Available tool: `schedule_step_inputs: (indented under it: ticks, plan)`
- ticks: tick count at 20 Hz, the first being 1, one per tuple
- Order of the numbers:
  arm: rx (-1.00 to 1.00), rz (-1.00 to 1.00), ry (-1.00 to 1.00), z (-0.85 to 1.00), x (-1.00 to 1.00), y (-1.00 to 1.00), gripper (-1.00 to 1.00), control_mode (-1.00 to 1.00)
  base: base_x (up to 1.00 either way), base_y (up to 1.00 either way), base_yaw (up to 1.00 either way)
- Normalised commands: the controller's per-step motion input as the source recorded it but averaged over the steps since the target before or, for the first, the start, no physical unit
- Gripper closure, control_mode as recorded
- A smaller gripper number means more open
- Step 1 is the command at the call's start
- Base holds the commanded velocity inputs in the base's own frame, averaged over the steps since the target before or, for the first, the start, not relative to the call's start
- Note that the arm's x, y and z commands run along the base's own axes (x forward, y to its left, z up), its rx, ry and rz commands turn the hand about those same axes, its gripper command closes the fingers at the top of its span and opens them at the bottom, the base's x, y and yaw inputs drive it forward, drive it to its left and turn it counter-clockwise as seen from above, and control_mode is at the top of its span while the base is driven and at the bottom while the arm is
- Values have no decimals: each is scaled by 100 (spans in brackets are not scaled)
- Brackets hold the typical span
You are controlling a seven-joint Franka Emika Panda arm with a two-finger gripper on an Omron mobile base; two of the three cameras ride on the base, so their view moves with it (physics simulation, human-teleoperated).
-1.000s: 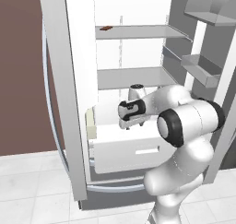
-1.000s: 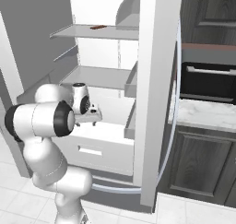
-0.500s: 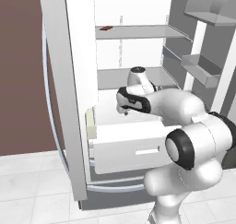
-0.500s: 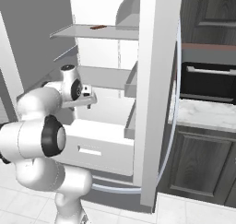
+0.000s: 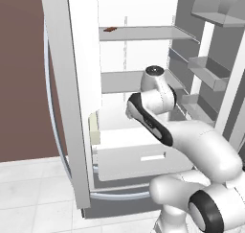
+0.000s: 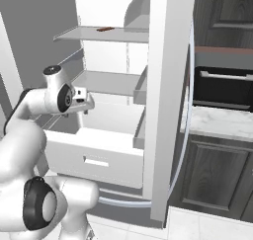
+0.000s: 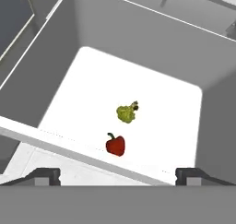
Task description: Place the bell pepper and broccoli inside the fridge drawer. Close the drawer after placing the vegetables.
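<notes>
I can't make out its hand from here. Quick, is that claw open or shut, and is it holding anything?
Gripper: open and holding nothing; the bell pepper and broccoli lie in the fridge drawer beneath it.

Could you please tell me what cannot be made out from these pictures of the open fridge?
- Contents of the fridge drawer: in both base views its white front and the arm hide them; the bell pepper and broccoli show in the hand view.
- Pincer fingers: cut off low in the hand view; in the left base view the arm hides them.
- Small dark item on the top shelf: too small to identify.
</notes>
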Motion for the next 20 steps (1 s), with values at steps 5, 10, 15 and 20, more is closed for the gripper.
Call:
schedule_step_inputs:
  ticks: [5, 10, 15, 20]
  plan:
    - [0, 4, -1, 5, -100, 0, -100, -100, 0, 0, 0]
    - [-2, 6, 0, 1, -98, 0, -100, -100, 0, 0, 0]
    - [-1, 5, 2, -12, -61, 0, -100, -100, 0, 0, 0]
    - [-6, 4, 13, -37, 0, 1, -100, -100, 0, 0, 0]
